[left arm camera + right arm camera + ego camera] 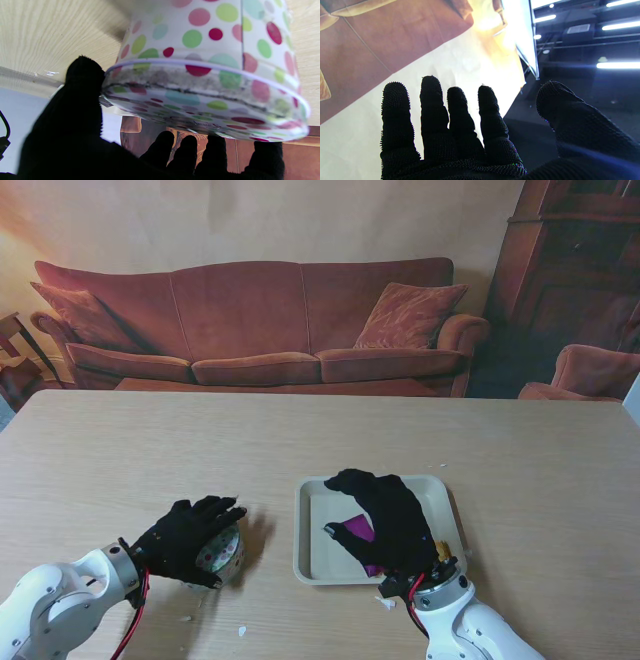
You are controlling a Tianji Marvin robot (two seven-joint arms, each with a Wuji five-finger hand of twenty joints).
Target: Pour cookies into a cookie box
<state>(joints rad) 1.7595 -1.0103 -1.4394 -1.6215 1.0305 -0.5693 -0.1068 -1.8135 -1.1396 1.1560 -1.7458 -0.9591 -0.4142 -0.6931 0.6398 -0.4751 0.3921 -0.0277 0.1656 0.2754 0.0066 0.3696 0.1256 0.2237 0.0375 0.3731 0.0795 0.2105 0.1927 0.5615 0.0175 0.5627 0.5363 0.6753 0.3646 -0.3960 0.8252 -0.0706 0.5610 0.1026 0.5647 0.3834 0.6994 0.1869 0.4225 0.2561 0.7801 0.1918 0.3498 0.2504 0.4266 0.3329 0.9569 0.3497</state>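
A round polka-dot cookie box (224,553) stands on the table at the near left. My left hand (188,538) is wrapped over it; in the left wrist view the thumb (82,75) presses the box's rim (200,82) and the other fingers (190,150) curl round the opposite side. A purple cookie packet (354,529) lies in a beige tray (312,565) near the middle. My right hand (385,518) hovers over that packet, covering part of it. The right wrist view shows its fingers (432,112) spread with nothing between them, pointing toward the room rather than at the table.
Small white scraps lie on the wood near the tray's near corner (385,602), nearer to me (241,631) and beyond the tray's far right corner (443,467). A red sofa (260,320) stands past the table's far edge.
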